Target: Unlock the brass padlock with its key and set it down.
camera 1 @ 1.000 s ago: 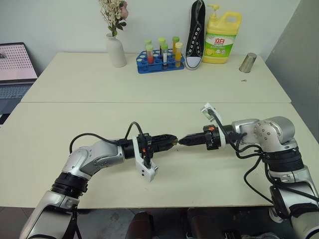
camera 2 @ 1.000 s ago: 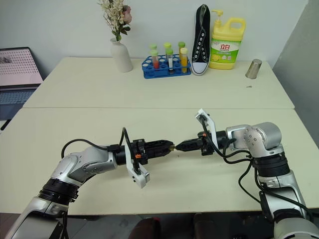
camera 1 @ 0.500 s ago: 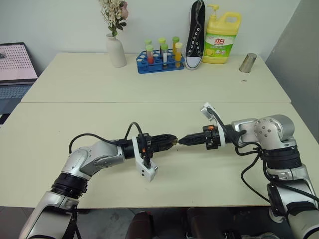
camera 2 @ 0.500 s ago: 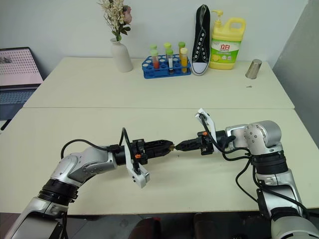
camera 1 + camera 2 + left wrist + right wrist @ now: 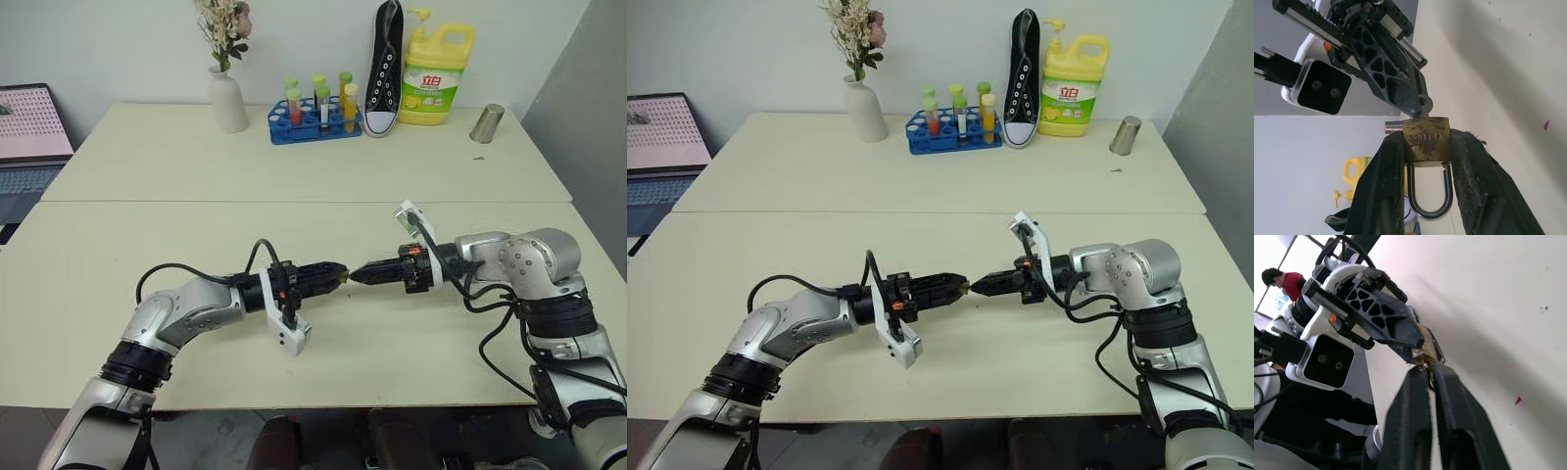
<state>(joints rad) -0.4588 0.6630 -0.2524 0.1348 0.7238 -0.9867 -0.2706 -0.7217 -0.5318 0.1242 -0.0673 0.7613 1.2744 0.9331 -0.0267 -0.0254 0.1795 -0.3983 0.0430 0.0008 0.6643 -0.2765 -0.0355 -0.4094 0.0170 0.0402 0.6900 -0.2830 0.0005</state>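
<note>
Left wrist view: my left tool (image 5: 1426,161) clamps the brass padlock (image 5: 1426,139) above the surface's (image 5: 294,235) near edge; right tool (image 5: 1431,382) opens around the key (image 5: 1423,104). I'd twist gently, keeping alignment.

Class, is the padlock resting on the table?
No, the left claw holds the padlock between its fingers, off the table.

Two cream tables (image 5: 294,166) abutted, white wall (image 5: 118,39) behind
</note>
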